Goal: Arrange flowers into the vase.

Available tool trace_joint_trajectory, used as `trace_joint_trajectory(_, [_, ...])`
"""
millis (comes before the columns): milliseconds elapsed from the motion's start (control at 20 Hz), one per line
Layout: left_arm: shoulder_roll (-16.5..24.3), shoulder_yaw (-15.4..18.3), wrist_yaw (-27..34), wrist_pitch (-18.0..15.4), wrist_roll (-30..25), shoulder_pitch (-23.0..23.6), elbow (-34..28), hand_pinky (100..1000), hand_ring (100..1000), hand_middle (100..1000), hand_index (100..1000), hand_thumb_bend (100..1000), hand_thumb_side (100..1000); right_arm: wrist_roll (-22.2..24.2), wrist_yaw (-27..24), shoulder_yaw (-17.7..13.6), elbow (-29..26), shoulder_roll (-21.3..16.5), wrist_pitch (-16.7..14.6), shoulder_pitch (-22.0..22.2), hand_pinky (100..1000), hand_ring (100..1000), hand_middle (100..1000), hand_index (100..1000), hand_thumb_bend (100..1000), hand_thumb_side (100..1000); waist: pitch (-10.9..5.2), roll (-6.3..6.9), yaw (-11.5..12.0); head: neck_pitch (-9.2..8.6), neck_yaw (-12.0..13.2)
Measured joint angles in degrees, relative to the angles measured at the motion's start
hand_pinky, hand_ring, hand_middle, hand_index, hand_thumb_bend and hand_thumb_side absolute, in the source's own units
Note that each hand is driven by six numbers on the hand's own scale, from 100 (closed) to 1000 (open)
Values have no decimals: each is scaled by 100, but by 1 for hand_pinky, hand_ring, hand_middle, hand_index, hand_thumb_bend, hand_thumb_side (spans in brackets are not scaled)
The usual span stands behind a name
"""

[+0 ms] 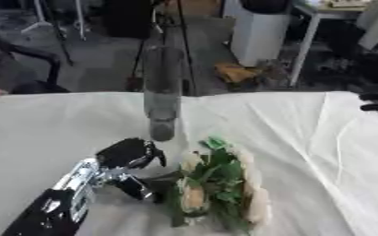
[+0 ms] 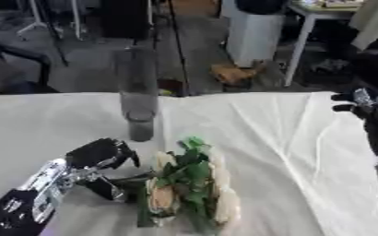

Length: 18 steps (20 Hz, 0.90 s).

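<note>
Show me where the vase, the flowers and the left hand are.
vase (image 1: 162, 92): left eye view, middle of the glass wall.
flowers (image 1: 218, 184): left eye view, green leaves among the pale blooms.
left hand (image 1: 126, 154): left eye view, back of the hand.

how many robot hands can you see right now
2. The black-and-silver left hand is low on the left of the white-clothed table, beside the cream-and-green flower bunch. The black right hand shows at the right edge, over the table's far right corner.

A white-clothed table bears an upright clear vase and a flower bunch.
</note>
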Motion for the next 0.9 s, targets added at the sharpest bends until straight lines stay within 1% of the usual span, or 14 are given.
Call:
trace_joint_trajectory(150, [-42,-1,16,14,13,1,26,323,236,126,618,523,253,0,0,-1,0,1,0,0,674,738,705,706,100,887,1,0,1,0,-1])
trace_joint_trajectory(250, [-51,-2,16,19,8,1,59,319,228,120,611,530,266,1,0,-1,0,2,1,0,674,738,705,706,100,887,2,0,1,0,-1])
trace_joint_trajectory(300, [-52,-2,11,22,2,1,76,340,255,139,619,550,289,1,0,-1,0,2,1,0,674,738,705,706,100,887,2,0,1,0,-1])
trace_joint_trajectory(350, [-53,-3,-1,20,-7,1,97,348,267,144,622,554,294,1,0,-1,0,3,1,0,674,738,705,706,100,887,4,0,1,0,-1])
trace_joint_trajectory(400, [-60,-3,-26,12,-18,1,118,376,331,174,634,583,308,1,0,-1,0,3,1,0,674,738,705,706,100,889,5,0,1,0,-1])
trace_joint_trajectory(450, [-74,-4,-61,0,-29,1,147,382,344,181,636,573,316,1,0,-1,0,3,1,0,674,738,705,706,100,889,6,0,0,0,-1])
trace_joint_trajectory(500, [-89,-4,-95,-11,-39,1,171,400,377,200,640,578,326,1,0,-1,0,3,1,0,674,738,705,706,100,889,8,0,0,0,-1])
trace_joint_trajectory(650, [-108,-8,-175,-56,-46,1,220,415,393,208,639,569,330,1,0,-1,0,3,1,0,674,738,705,706,100,890,8,0,0,1,-1])
trace_joint_trajectory(700, [-120,-8,-191,-71,-45,1,233,406,375,193,634,560,324,1,0,-1,0,3,1,0,674,738,705,706,100,890,8,0,0,1,-1])
trace_joint_trajectory(850, [-148,-9,-215,-98,-30,2,263,350,270,133,603,532,303,1,0,-1,0,3,1,0,674,738,705,706,100,890,8,1,0,1,-1])
trace_joint_trajectory(900, [-151,-12,-219,-106,-23,2,266,311,204,100,585,526,302,1,0,-1,0,3,1,0,674,738,705,707,100,890,8,1,0,1,-1])
